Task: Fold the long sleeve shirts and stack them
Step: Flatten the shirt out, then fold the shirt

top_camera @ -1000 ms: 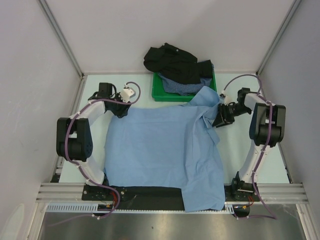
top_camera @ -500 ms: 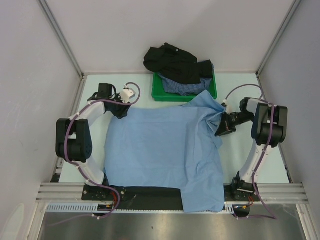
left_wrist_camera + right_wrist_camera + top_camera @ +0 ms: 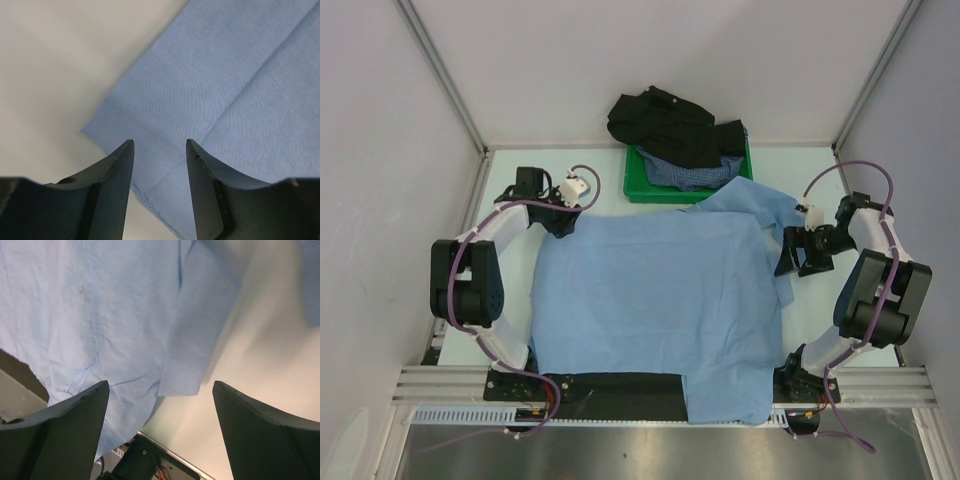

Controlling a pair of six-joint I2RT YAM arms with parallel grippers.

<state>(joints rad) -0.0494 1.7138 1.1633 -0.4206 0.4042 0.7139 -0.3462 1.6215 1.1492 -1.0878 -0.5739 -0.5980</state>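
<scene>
A light blue long sleeve shirt [image 3: 650, 300] lies spread flat across the table, its near right corner hanging over the front edge. A black shirt [image 3: 670, 120] is draped over the back of the green tray [image 3: 635, 188], and a dark-blue checked shirt [image 3: 680, 172] lies in the tray. My left gripper [image 3: 560, 225] [image 3: 160, 142] stands open over the blue shirt's [image 3: 240, 75] far left corner. My right gripper [image 3: 800, 266] [image 3: 160, 384] is open wide just beyond the shirt's [image 3: 100, 305] right edge, holding nothing, with a loose flap [image 3: 195, 340] lying below it.
White enclosure walls close in the table on three sides. An aluminium rail [image 3: 450, 383] and a black strip [image 3: 610, 385] run along the near edge between the arm bases. The right arm's base [image 3: 137, 465] shows under the right gripper.
My right gripper drew the shirt's right side outward to the right, then opened and let it go. The right edge now lies flatter. The left arm has not moved.
</scene>
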